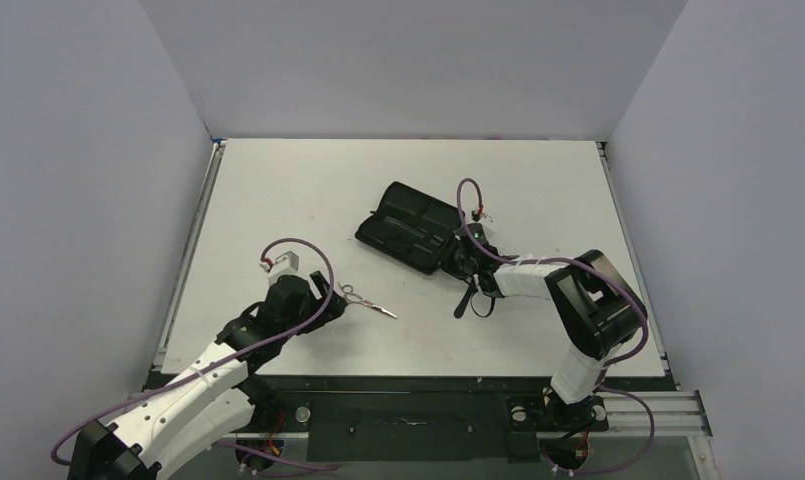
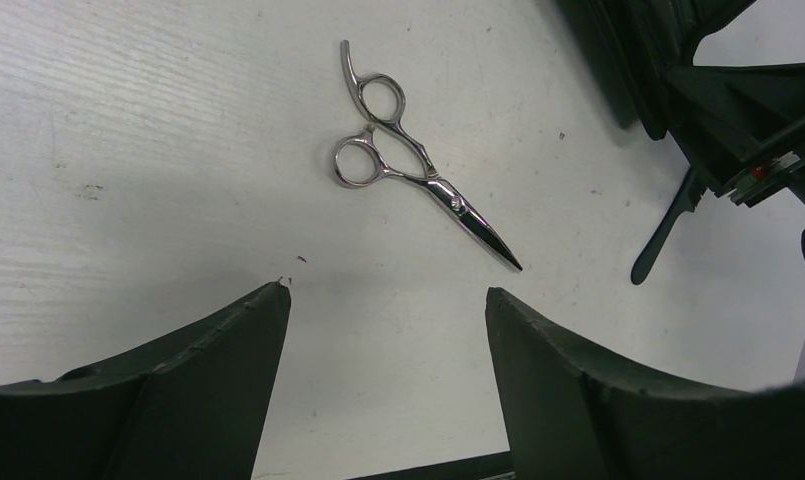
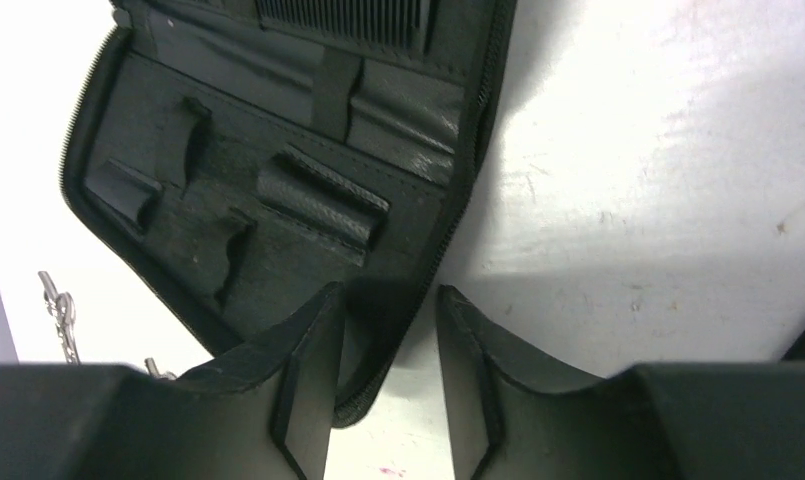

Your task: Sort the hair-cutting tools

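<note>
The silver scissors lie closed on the white table, rings toward my left gripper. That gripper is open and sits just short of them, nothing between its fingers. A slim black comb lies on the table beside the right arm. My right gripper has its jaws half narrowed astride the near corner of the open black zip case. The zip edge lies against one finger, and bare table shows between it and the other.
The case lies open at mid-table, with empty elastic loops and pockets inside. Black comb teeth show in its far pocket. White walls enclose the table on three sides, and a metal rail runs along the near edge.
</note>
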You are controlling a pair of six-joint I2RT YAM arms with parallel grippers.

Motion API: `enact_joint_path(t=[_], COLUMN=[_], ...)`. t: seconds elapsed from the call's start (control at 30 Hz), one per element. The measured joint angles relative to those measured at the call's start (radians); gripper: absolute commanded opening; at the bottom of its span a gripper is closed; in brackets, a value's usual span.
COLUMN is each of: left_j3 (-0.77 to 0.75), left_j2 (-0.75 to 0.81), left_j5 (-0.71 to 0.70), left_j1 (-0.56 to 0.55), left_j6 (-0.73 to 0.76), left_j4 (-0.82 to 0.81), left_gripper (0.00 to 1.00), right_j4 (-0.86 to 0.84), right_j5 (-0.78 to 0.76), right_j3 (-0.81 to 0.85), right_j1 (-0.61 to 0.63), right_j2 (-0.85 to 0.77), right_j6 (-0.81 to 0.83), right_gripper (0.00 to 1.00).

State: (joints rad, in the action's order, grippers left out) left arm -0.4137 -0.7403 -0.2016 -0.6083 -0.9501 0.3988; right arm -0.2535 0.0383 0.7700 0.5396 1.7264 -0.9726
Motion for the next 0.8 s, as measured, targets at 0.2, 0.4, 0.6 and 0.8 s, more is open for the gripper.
enact_joint_path(t=[0.2, 0.4, 0.6, 0.8], left_j3=[0.000, 0.000, 0.000, 0.000], left_j2=[-0.036, -0.046, -0.049, -0.058], left_j5=[0.010, 0.018, 0.020, 0.021], left_j1=[0.000, 0.000, 0.000, 0.000], left_j6=[0.000, 0.000, 0.000, 0.000], left_j4=[-0.018, -0.035, -0.043, -0.046], left_gripper=[0.69, 0.67, 0.67, 0.67], right_j4=[-0.017, 0.033, 0.134, 0.287], right_j5=[-0.019, -0.059, -0.091, -0.155], right_j3=[-0.032, -0.043, -0.004, 0.074], right_j1=[0.007, 0.003, -0.029, -0.082], right_j2=[-0.007, -0.035, -0.049, -0.048], right_j6=[0.028, 0.106, 0.200, 0.273], right_gripper=[0.24, 0.08, 0.00, 0.06])
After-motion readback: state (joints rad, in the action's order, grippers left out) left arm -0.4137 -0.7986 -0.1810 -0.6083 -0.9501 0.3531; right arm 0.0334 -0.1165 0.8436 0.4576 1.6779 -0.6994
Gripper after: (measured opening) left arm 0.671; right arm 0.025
